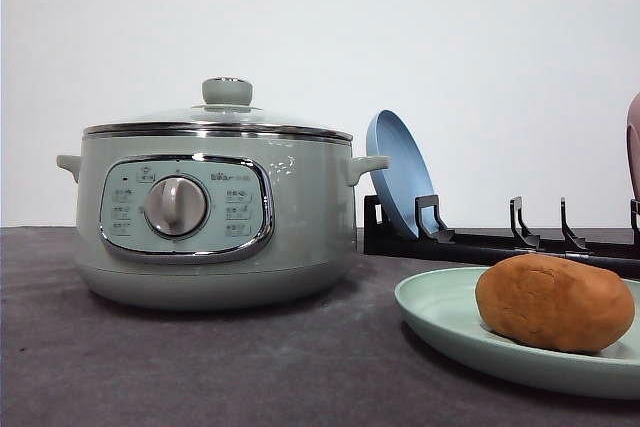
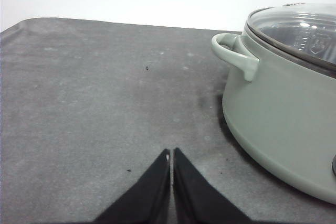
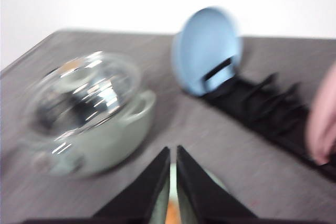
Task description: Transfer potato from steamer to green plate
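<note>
The orange-brown potato (image 1: 553, 302) lies on the green plate (image 1: 440, 312) at the front right of the table. Left of it stands the sage-green steamer (image 1: 215, 217), its glass lid on. In the left wrist view my left gripper (image 2: 171, 153) is shut and empty above the grey tabletop, beside the steamer's (image 2: 283, 114) side handle. The right wrist view is blurred: my right gripper (image 3: 173, 150) is shut and empty, with a sliver of orange potato (image 3: 172, 214) below its fingers and the steamer (image 3: 100, 140) beyond them.
A black dish rack (image 1: 500, 242) stands behind the green plate with a blue plate (image 1: 395, 172) upright in it. A pinkish object (image 1: 633, 142) sits at the right edge. The rack (image 3: 262, 108) and blue plate (image 3: 206, 48) also appear from the right wrist.
</note>
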